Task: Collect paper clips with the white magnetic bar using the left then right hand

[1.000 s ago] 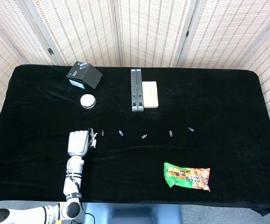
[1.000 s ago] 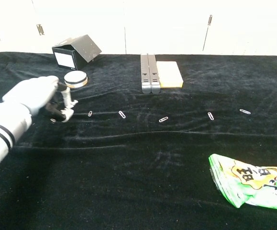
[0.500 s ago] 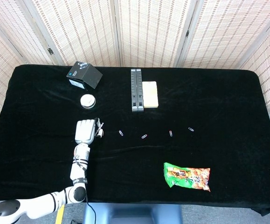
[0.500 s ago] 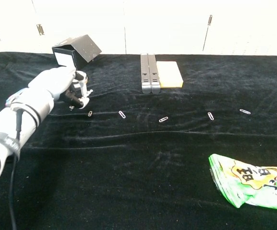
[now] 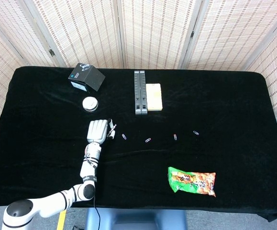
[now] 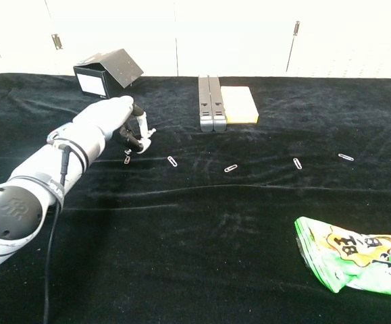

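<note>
My left hand (image 5: 98, 131) (image 6: 114, 118) hovers low over the black cloth left of centre, pinching a small white magnetic bar (image 6: 144, 128) (image 5: 112, 130) between thumb and fingers. A paper clip (image 6: 127, 156) shows just under the hand; I cannot tell whether it hangs from the bar or lies on the cloth. To the right, a row of paper clips lies on the cloth: the nearest (image 5: 124, 136) (image 6: 172, 161), then one (image 5: 148, 140) (image 6: 231, 168), another (image 5: 176, 137) (image 6: 296, 163), and the farthest (image 5: 196, 132) (image 6: 346, 157). My right hand is out of sight.
A black box (image 5: 87, 77) (image 6: 107, 71) and a round white tin (image 5: 90, 103) sit behind the left hand. Two grey bars (image 5: 140, 92) (image 6: 209, 102) and a yellow pad (image 5: 153, 97) (image 6: 239, 104) lie at back centre. A green snack bag (image 5: 192, 181) (image 6: 357, 253) lies front right.
My left hand has carried the white bar to the right along the row of clips. The leftmost clip on the cloth is now hidden under or at the hand.
</note>
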You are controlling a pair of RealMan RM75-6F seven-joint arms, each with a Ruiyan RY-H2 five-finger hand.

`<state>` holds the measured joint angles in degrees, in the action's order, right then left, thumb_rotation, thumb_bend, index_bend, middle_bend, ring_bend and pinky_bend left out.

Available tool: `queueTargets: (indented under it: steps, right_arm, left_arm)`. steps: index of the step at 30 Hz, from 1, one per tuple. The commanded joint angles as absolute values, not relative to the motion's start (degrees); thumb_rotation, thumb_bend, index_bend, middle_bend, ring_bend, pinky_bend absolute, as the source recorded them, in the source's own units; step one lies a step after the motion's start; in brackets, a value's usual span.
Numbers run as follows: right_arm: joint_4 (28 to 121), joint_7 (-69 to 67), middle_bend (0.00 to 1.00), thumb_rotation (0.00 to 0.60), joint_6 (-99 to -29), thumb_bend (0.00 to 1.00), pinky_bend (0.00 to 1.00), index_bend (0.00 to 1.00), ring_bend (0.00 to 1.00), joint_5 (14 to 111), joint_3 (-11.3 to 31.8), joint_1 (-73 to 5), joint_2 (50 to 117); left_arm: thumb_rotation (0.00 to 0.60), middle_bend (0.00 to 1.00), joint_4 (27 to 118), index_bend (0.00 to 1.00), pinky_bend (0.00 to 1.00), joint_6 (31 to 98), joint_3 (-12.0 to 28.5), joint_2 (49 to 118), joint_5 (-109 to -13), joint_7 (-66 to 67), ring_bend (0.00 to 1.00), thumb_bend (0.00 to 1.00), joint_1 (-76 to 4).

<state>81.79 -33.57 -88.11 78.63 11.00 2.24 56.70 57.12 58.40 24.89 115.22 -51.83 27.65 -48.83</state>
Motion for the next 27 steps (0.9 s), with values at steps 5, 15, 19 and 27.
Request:
queueTargets:
  steps: [5, 15, 19, 27]
  right_arm:
    - [81.74, -33.18, 0.0, 0.6, -88.16, 0.26, 0.0, 0.0, 0.0, 77.7, 11.08, 2.72, 56.76]
    - [81.81, -32.63, 0.0, 0.6, -88.34, 0.26, 0.0, 0.0, 0.0, 76.76, 11.11, 3.51, 56.83]
    - [81.88, -32.51, 0.0, 0.6, -88.44, 0.26, 0.0, 0.0, 0.0, 76.78, 11.16, 3.62, 56.84]
    - [82.11, -32.07, 0.0, 0.6, -88.09, 0.26, 0.0, 0.0, 0.0, 76.9, 11.25, 3.41, 56.89]
  left_arm:
    - [0.6, 1.0, 51.98, 0.74, 1.0, 54.8, 24.63, 117.06, -51.85, 24.57, 1.0, 0.7, -50.88]
    - [0.6, 1.0, 45.81, 0.74, 1.0, 52.62, 23.6, 119.08, -53.26, 21.05, 1.0, 0.7, -52.0]
    - [0.6, 1.0, 44.88, 0.74, 1.0, 52.68, 23.38, 119.25, -53.75, 20.25, 1.0, 0.7, -51.92]
    - [0.6, 1.0, 46.39, 0.73, 1.0, 53.76, 23.41, 118.43, -54.68, 19.15, 1.0, 0.7, -51.47]
